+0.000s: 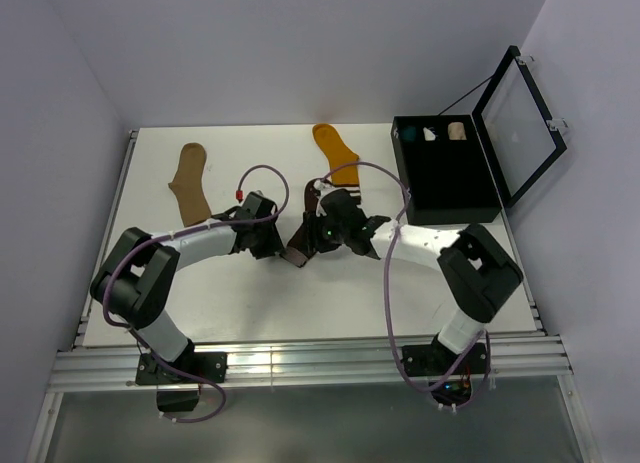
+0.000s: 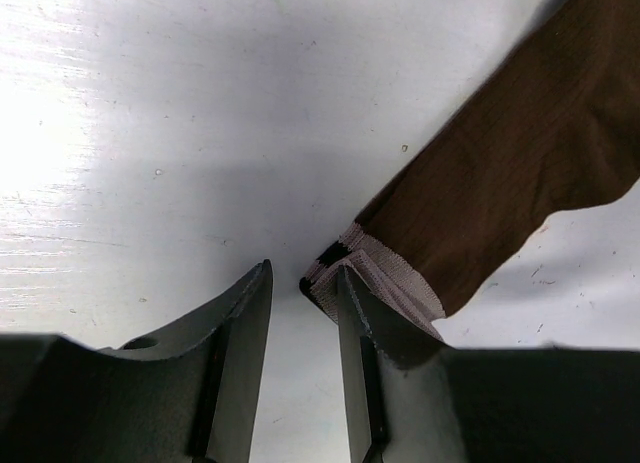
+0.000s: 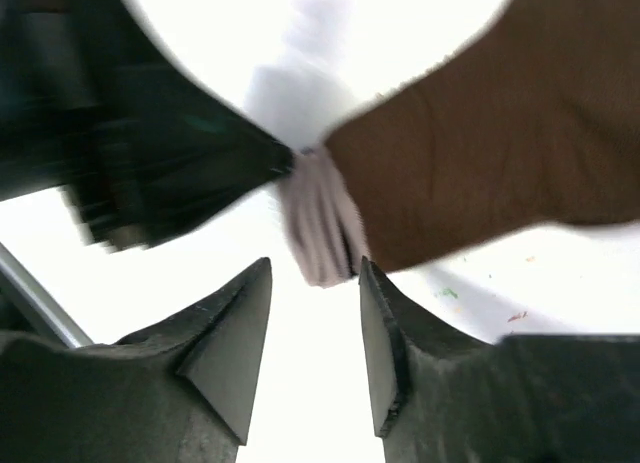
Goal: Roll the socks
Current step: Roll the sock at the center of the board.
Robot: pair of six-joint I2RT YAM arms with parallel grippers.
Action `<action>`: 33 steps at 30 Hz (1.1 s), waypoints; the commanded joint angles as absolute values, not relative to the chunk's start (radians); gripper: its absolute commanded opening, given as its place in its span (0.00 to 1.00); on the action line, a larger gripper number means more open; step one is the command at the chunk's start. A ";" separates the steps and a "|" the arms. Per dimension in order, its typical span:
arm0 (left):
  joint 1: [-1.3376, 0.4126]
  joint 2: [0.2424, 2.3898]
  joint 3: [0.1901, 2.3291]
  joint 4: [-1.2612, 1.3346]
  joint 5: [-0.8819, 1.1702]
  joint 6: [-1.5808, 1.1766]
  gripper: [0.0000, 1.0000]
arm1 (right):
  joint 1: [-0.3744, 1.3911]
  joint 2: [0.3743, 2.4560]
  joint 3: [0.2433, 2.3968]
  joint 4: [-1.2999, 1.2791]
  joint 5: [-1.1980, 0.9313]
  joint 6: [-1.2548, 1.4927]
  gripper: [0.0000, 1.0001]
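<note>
**Brown sock lies between two part-open claws at mid-surface**

The white surface (image 1: 300, 308) carries everything. The left arm (image 1: 190, 245) and the right arm (image 1: 430, 243) both reach inward, and their tips meet near the middle. At the far right corner stands a black case (image 1: 445, 208) with its lid (image 1: 520, 123) swung up and open.

Three socks lie flat on the surface. The tan sock (image 1: 190, 183) is at the far left, well apart from both arms. The mustard-orange sock (image 1: 335, 148) lies at far centre, with its striped cuff towards the arms. The dark brown sock (image 2: 520, 163) lies just in front of it, between the two arm tips.

The left claw (image 2: 303, 278) stands partly open with a corner of the brown sock's cuff in the gap. The brown sock's white-striped cuff (image 2: 385, 280) touches the tip of one finger (image 2: 360, 333) and lies mostly outside it.

The right claw (image 3: 316, 273) is also parted about halfway. Its wrist view is blurred, but the cuff appears to sit just beyond the fingertips and not between them, so it seems to hold nothing.

Inside the case, along its far wall, sit a teal bundle (image 1: 407, 135), a white bundle (image 1: 430, 134) and a cream bundle (image 1: 457, 130).
</note>
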State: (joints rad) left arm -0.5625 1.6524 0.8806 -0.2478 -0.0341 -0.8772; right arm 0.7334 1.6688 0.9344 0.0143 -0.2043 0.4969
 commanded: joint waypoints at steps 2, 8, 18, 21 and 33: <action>-0.575 1.698 0.874 -0.322 -0.055 -0.851 0.39 | 0.820 1.575 0.907 0.073 -0.042 0.315 0.44; -0.575 1.695 0.873 -0.325 -0.058 -0.853 0.38 | 0.867 1.608 0.862 0.218 -0.092 0.252 0.33; -0.574 1.692 0.873 -0.325 -0.060 -0.851 0.39 | 0.916 1.703 0.845 0.285 -0.014 0.161 0.33; -0.575 1.693 0.873 -0.325 -0.057 -0.851 0.38 | 0.919 1.713 0.838 0.284 0.020 0.150 0.33; -0.575 1.698 0.879 -0.328 -0.055 -0.848 0.39 | 0.937 1.766 0.848 0.242 0.041 0.121 0.34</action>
State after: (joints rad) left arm -0.5644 1.6539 0.8837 -0.2508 -0.0360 -0.8768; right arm 0.9192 1.7447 0.8413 0.2314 0.0193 0.1490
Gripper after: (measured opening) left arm 0.386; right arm 0.343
